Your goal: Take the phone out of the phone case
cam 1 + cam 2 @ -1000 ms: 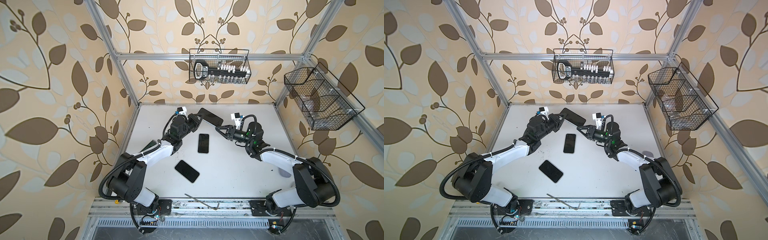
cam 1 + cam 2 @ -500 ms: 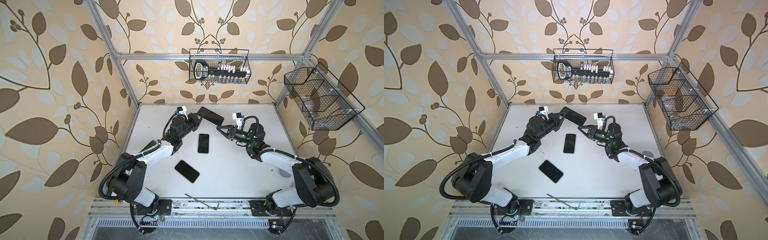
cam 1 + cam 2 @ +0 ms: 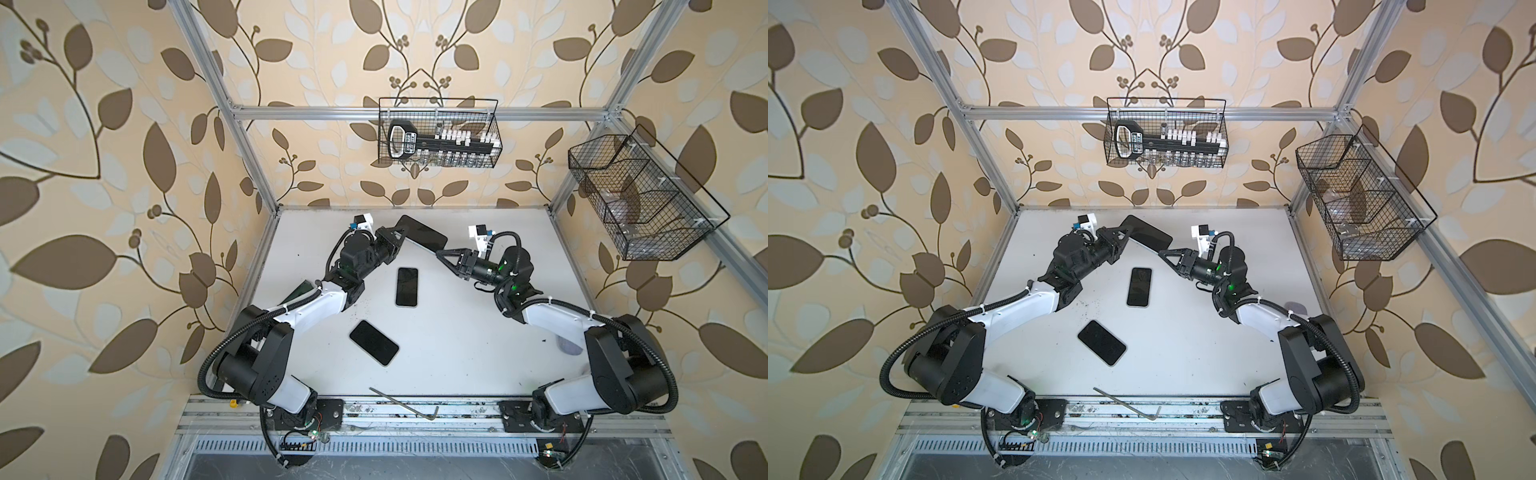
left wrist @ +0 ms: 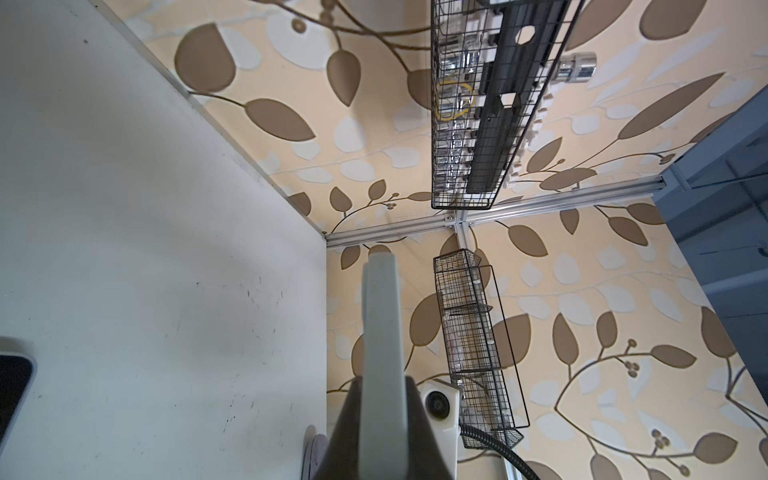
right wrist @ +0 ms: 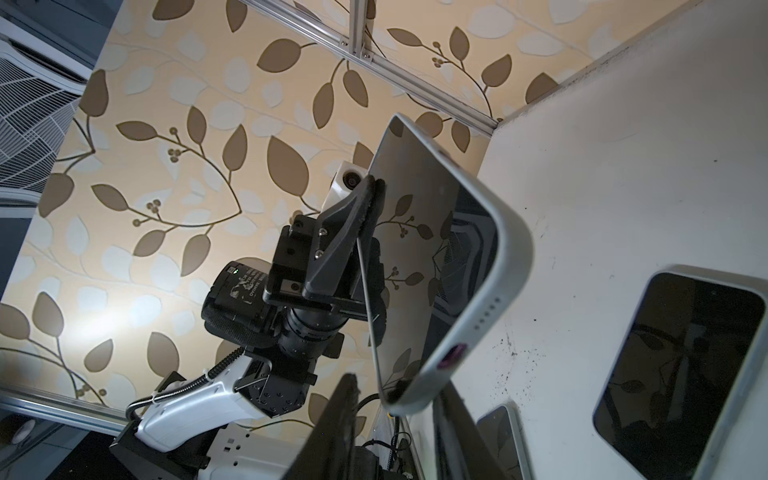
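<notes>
Right wrist: motor label point(image 5: 244, 291) near phone point(image 5: 419, 257)

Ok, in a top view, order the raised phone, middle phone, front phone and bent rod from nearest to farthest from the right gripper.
From the right gripper:
1. raised phone, at its tips, toward the back.
2. middle phone, flat at table centre.
3. front phone, angled, nearer the front.
4. bent rod, at the front edge.
</notes>
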`<state>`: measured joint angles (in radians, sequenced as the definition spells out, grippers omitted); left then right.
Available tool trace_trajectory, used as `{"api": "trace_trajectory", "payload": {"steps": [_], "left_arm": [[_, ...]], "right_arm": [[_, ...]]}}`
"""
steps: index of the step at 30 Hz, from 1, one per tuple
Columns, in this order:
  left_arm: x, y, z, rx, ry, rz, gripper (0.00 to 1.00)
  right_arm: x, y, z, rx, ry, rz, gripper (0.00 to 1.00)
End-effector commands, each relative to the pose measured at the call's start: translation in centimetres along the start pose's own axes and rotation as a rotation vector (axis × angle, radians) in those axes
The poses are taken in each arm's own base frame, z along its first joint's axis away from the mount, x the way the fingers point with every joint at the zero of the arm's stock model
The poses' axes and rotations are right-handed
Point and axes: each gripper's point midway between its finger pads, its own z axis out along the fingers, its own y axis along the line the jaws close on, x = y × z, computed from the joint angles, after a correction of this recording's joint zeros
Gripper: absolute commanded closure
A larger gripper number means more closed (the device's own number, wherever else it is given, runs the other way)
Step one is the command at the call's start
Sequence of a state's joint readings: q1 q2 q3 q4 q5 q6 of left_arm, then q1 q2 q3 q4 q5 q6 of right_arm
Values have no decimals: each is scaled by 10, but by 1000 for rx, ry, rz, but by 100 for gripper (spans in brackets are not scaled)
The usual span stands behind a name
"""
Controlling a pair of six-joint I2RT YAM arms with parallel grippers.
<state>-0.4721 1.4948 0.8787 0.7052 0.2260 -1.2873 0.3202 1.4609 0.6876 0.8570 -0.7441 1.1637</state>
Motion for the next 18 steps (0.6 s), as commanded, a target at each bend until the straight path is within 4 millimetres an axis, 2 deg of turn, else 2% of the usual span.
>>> {"api": "trace_trajectory", "payload": {"steps": [1, 8, 11, 18], "left_arm": [[-2, -42, -10, 126, -14, 33, 100], [-2, -48, -9, 139, -9, 34, 100], [-1, -47, -9, 138, -8, 29, 100], [-1, -47, -9, 138, -8, 29, 100]], "right_arm": [[-7, 17, 1, -56, -9, -31, 68], [-6, 19, 7, -74, 0, -23, 74], [-6, 18, 8, -74, 1, -22, 80], [-5, 15, 7, -73, -1, -24, 84]]}}
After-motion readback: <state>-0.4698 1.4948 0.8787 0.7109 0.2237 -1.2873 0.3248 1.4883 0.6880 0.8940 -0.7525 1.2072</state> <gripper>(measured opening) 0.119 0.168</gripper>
